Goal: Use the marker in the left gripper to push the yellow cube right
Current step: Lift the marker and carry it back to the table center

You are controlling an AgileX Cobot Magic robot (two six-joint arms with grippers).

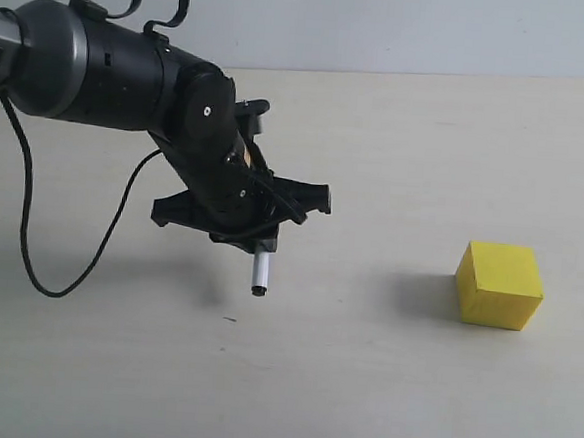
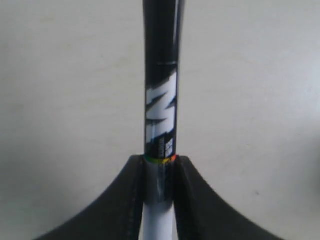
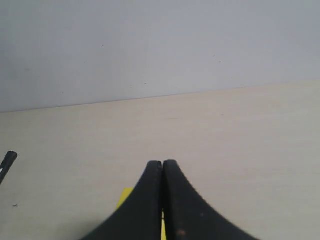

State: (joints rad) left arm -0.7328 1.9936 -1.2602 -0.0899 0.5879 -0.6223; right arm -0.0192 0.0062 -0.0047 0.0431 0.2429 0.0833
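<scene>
We see bare desk (image 1: 361, 384) on every side of the yellow cube (image 1: 499, 285), which sits on the right side, well clear of the far edge by the wall. The surface between the cube and the marker (image 1: 260, 274) lies open. A thin black cable (image 1: 25, 210) loops down on the left, under the arm. The left gripper (image 1: 259, 239) points downward, its jaws pinching the marker at the top of the white barrel. The black tip is lowest, near the desk and well apart from the cube. The right gripper (image 3: 162, 166) has its jaws pressed together, with a bit of yellow showing beneath them.
</scene>
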